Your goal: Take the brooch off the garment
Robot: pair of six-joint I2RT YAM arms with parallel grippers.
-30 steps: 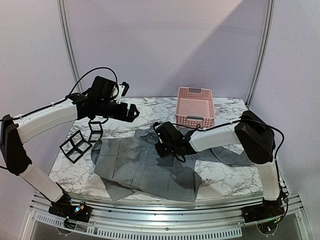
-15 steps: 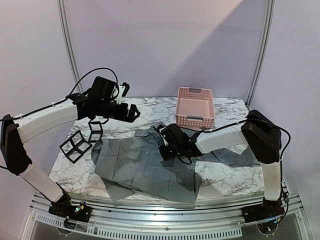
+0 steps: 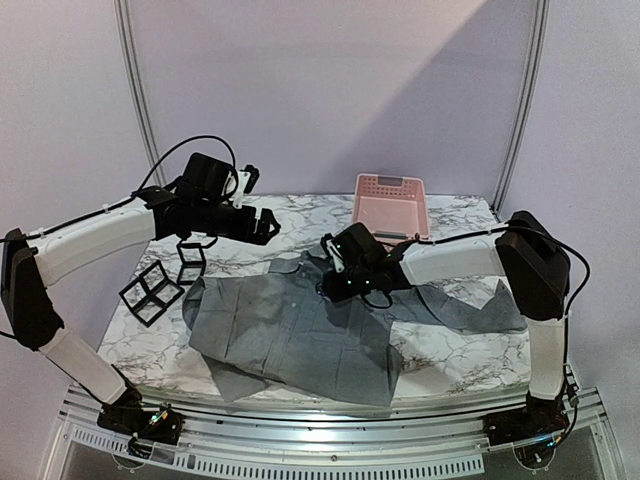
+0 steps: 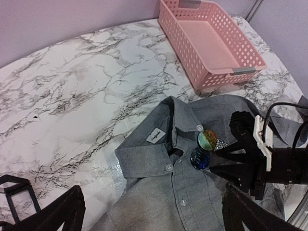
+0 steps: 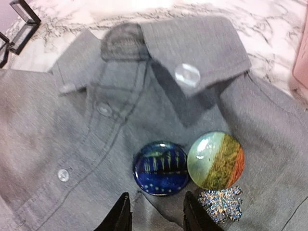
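Note:
The grey garment [image 3: 290,330] lies spread on the marble table, its collar toward the back. Three brooches sit just below the collar: a round blue brooch [image 5: 161,168], a round green-and-orange one [image 5: 215,160] and a small sparkly leaf-shaped one [image 5: 221,204]. My right gripper [image 5: 156,214] hovers low over them, open, its fingertips [image 5: 120,214] just short of the blue brooch with nothing between them. My left gripper [image 3: 268,225] hangs high over the back left of the table, wide open and empty, looking down on the collar and the blue brooch [image 4: 199,158].
A pink basket [image 3: 390,215] stands at the back, just beyond the right arm. Black wire-frame cubes [image 3: 150,290] sit on the table left of the garment. A garment sleeve trails to the right [image 3: 470,305].
My right gripper's jaws have gone from shut to open, and its wrist has drawn back a little toward the basket. The left arm has not moved.

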